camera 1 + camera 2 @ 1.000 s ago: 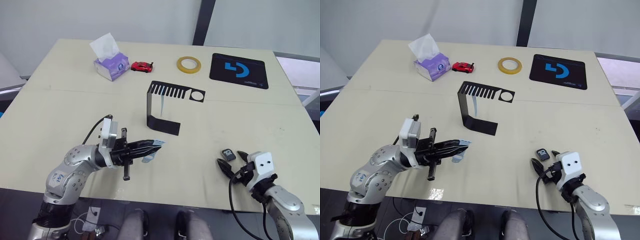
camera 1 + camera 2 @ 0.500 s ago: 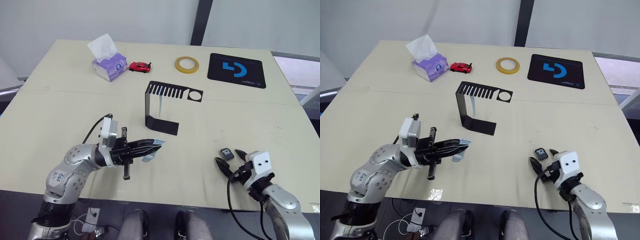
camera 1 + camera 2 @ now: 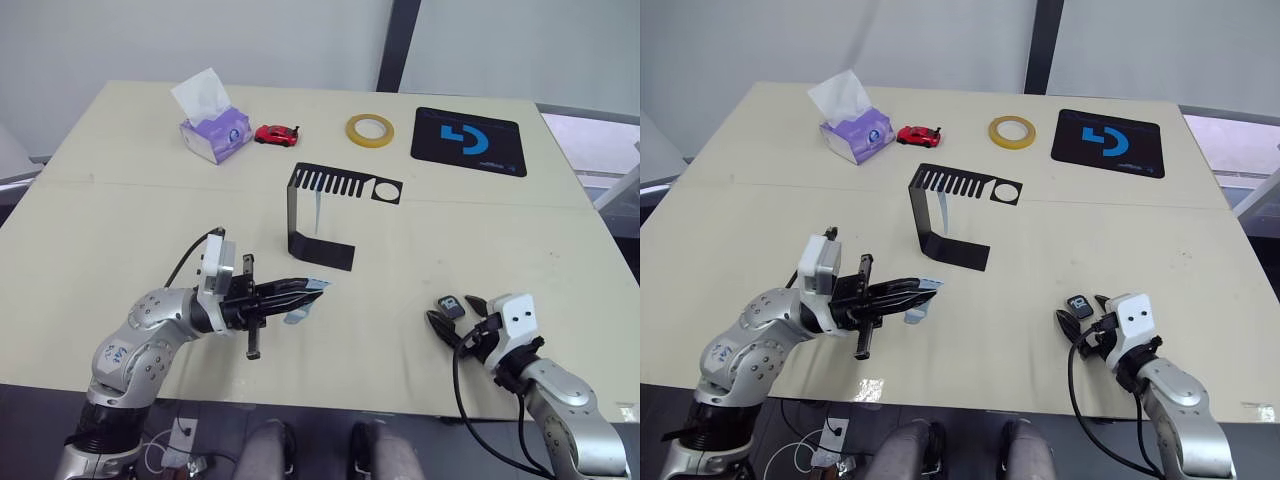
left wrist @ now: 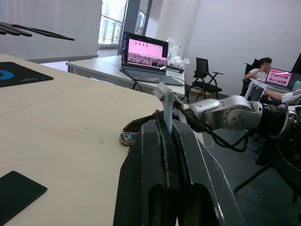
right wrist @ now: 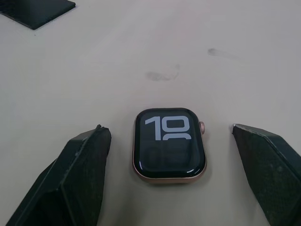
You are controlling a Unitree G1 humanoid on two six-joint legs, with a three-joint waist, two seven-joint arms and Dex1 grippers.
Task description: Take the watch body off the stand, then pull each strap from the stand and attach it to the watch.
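Observation:
The watch body (image 5: 169,145) lies flat on the table with its lit screen up, also seen from the head camera (image 3: 452,304). My right gripper (image 5: 168,128) is open, one finger on each side of the watch body, touching neither side. My left gripper (image 3: 318,289) is shut on a pale strap (image 4: 165,106), held well above the table in front of the stand (image 3: 300,215). A second pale strap (image 3: 319,208) hangs under the stand's slotted top plate.
At the far side of the table are a tissue box (image 3: 213,135), a red toy car (image 3: 276,134), a tape roll (image 3: 369,129) and a black mouse pad (image 3: 468,141). Beyond the table, the left wrist view shows a laptop (image 4: 143,52) and a seated person (image 4: 261,70).
The camera has shifted slightly. My right gripper has edged a little closer around the watch body. The left gripper and its strap have not moved.

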